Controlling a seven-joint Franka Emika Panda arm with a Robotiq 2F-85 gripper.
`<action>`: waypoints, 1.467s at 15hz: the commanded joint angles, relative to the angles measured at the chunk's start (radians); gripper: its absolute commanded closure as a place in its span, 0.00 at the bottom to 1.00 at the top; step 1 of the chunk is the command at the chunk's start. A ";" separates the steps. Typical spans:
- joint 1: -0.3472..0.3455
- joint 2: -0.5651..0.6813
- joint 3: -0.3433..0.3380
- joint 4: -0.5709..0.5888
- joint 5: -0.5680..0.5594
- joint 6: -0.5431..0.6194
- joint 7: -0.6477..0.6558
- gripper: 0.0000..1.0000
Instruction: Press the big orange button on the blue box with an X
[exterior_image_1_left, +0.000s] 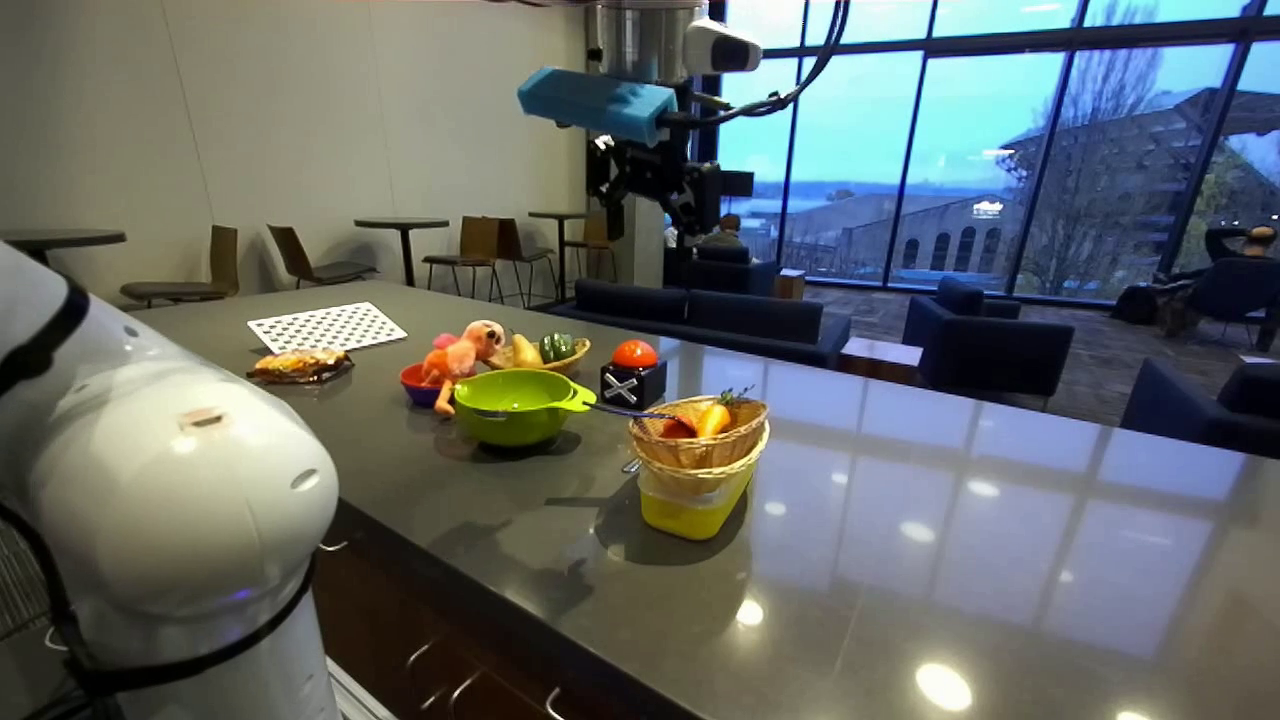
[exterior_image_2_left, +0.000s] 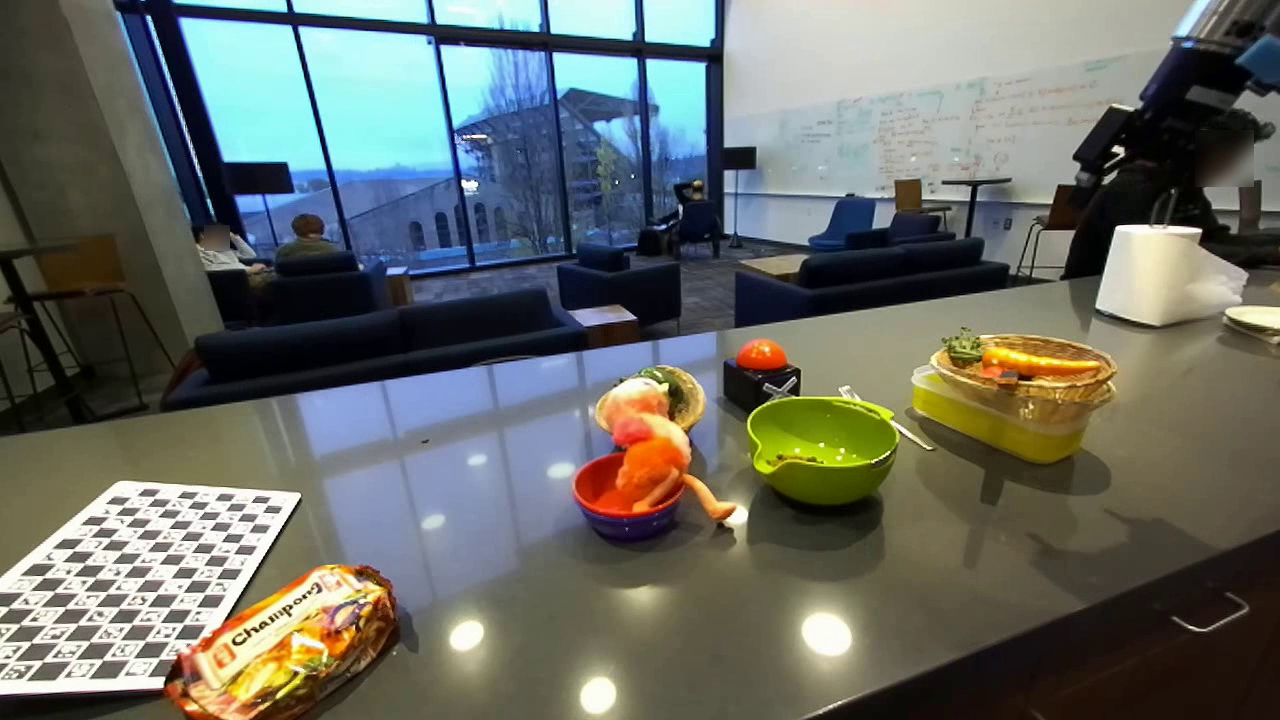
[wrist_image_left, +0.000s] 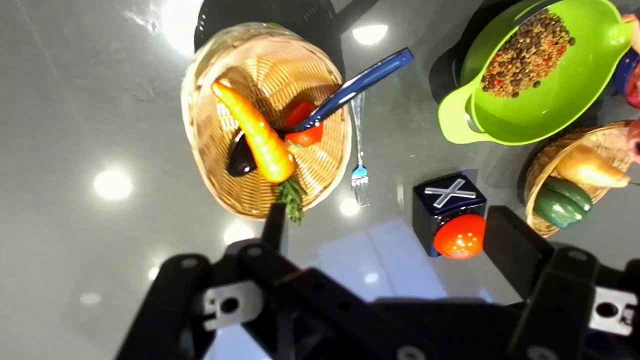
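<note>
The dark blue box stands on the grey counter with a white X on its side. It shows in both exterior views (exterior_image_1_left: 648, 384) (exterior_image_2_left: 745, 388) and in the wrist view (wrist_image_left: 422, 220). The big orange button is a dome on top of the box (exterior_image_1_left: 635, 354) (exterior_image_2_left: 761, 355) (wrist_image_left: 460, 237). My gripper is open and empty, with its fingers wide apart in the wrist view (wrist_image_left: 387, 222). It hangs high above the counter in both exterior views (exterior_image_1_left: 652, 205) (exterior_image_2_left: 1090, 160). In the wrist view the right finger overlaps the button's edge, but the gripper is well above it.
A wicker basket (wrist_image_left: 320, 175) with toy vegetables and a blue-handled spoon (wrist_image_left: 370, 77) sits on a yellow container (exterior_image_1_left: 690, 515). Around the box are a green bowl (exterior_image_2_left: 825, 450), a fork (wrist_image_left: 360, 175), another basket (wrist_image_left: 542, 155) and a pink-orange plush (exterior_image_2_left: 655, 465) in a purple bowl (exterior_image_2_left: 625, 525).
</note>
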 joint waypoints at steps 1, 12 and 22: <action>0.064 0.063 0.042 0.010 0.038 0.058 -0.060 0.00; 0.135 0.408 0.180 0.177 -0.009 0.174 -0.063 0.00; 0.151 0.739 0.305 0.434 -0.154 0.124 -0.001 0.00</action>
